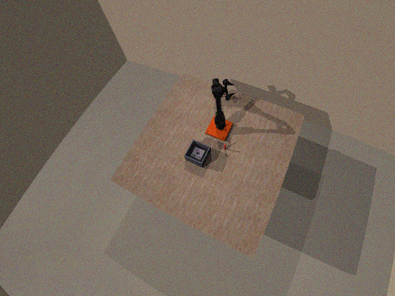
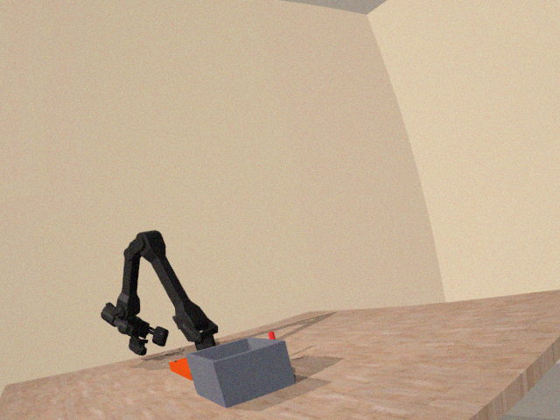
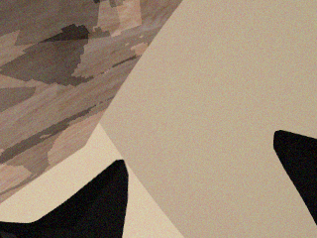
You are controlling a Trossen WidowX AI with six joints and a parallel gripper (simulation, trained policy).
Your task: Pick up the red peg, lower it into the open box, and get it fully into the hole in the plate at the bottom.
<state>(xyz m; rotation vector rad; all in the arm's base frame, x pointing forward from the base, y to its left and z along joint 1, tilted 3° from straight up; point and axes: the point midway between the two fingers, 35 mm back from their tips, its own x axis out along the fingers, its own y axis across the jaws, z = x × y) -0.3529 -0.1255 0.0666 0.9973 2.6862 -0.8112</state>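
Over past the orange base plate (image 1: 211, 131) (image 2: 179, 367), the gripper (image 1: 233, 89) (image 2: 151, 346) (image 3: 203, 154) is just hanging wide open, nothing in it — meanwhile the red peg (image 1: 224, 147) (image 2: 271, 335) is outside the open box (image 1: 193, 160) (image 2: 253, 374), near one side — pretty far from those fingers.
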